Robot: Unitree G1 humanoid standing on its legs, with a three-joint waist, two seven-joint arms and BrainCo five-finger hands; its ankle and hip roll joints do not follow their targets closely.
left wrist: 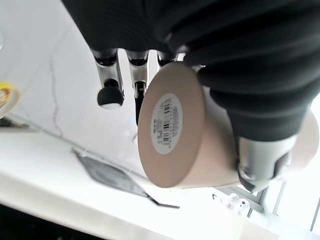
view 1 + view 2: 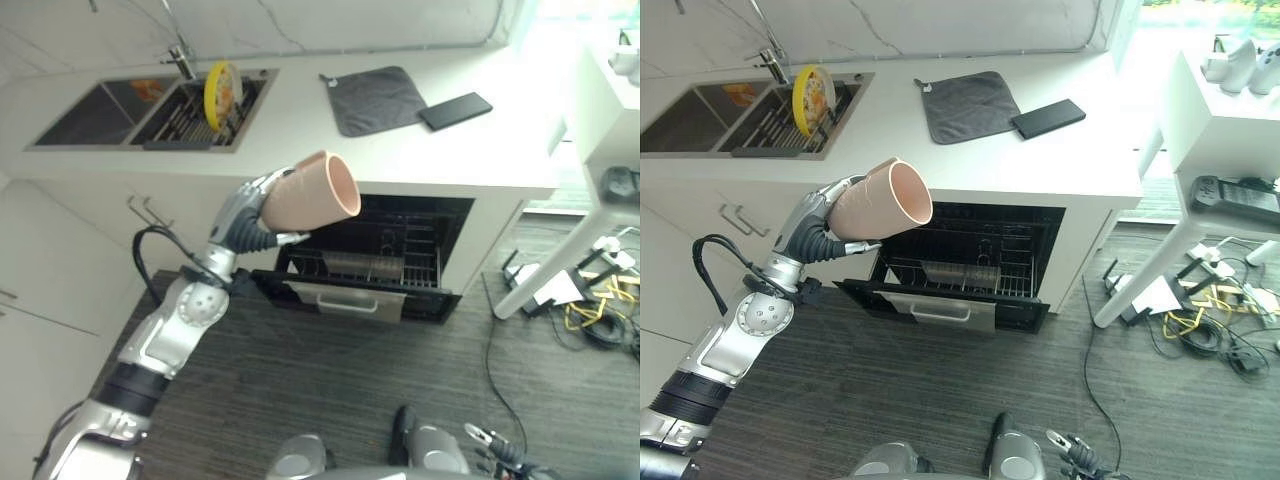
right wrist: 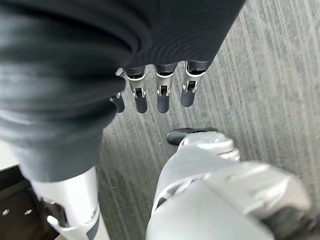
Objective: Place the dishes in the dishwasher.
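Observation:
My left hand (image 2: 243,218) is shut on a beige-pink cup (image 2: 313,194), fingers and thumb curled round its body. The cup lies tilted on its side in the air, its open mouth facing right, level with the counter's front edge. Its labelled base (image 1: 168,124) faces the left wrist camera. Below and to the right of the cup, the dishwasher (image 2: 372,262) stands open under the counter, its wire rack pulled out. A yellow plate (image 2: 222,92) stands upright in the sink's rack. My right hand (image 3: 165,98) hangs over the floor with relaxed fingers, holding nothing.
A double sink (image 2: 98,112) with a tap sits at the counter's left. A grey mat (image 2: 377,98) and a flat black device (image 2: 455,110) lie on the counter. A white table's leg (image 2: 560,262) and loose cables (image 2: 600,305) stand at the right on the floor.

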